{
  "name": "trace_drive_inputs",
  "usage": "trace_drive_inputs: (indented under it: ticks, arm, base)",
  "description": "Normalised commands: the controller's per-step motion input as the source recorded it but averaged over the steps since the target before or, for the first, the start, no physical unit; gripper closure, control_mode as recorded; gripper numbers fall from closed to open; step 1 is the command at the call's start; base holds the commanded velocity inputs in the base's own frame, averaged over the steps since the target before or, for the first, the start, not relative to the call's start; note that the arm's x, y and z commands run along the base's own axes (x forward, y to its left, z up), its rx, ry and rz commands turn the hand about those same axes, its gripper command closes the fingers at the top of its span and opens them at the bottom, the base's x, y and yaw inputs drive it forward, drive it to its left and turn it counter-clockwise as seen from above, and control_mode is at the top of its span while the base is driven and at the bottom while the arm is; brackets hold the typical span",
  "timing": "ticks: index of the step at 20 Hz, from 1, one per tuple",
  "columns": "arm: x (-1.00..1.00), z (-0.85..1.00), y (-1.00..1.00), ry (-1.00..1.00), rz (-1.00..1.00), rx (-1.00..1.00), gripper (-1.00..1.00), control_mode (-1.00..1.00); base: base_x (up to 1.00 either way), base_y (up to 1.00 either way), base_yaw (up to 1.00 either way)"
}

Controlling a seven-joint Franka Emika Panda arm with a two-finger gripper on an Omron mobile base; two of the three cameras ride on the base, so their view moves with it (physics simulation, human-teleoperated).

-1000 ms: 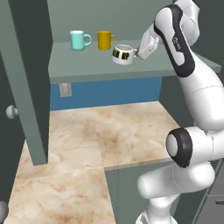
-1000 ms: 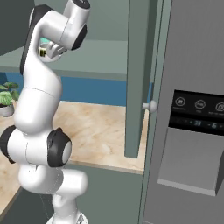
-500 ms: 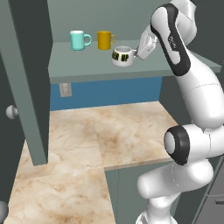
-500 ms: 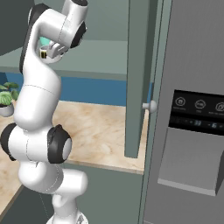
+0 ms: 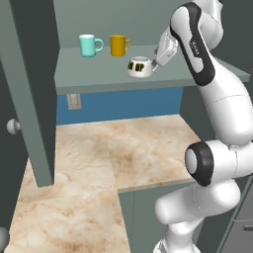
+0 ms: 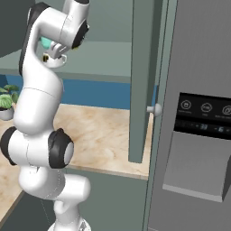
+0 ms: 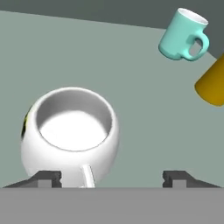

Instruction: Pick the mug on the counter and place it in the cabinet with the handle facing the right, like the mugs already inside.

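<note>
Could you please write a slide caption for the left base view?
The hand beside the squat white mug on the cabinet shelf, right of the teal mug and yellow mug.

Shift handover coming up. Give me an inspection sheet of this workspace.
Surface: marbled counter, bare where seen.
Job's things: white mug upright on the cabinet shelf, handle toward the hand; teal mug and yellow mug stand behind it, handles right.
Clutter: potted plant at the counter's far end.
Hand: open, fingers either side of the handle.
Cables: nothing seen.
Surroundings: open cabinet door, fridge panel.
</note>
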Motion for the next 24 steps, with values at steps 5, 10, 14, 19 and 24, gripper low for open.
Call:
trace_drive_inputs:
  ticks: [5,10,14,19,24]
  arm:
    - [-0.31,0.01,-0.36,-0.10,0.05,0.03,-1.00,-1.00]
    - [-1.00,-0.52,-0.20,-0.20,0.03,0.31,-1.00,-1.00]
    - [-1.00,-0.43,0.29,-0.15,0.00,0.28,-1.00,-1.00]
    - [-1.00,-0.46,0.44,-0.06,0.00,0.15,-1.00,-1.00]
    - [-1.00,-0.49,0.39,-0.02,0.00,0.14,-1.00,-1.00]
  base:
    - [0.00,0.00,0.00]
    - [0.00,0.00,0.00]
    - [0.00,0.00,0.00]
    - [0.00,0.00,0.00]
    - [0.00,0.00,0.00]
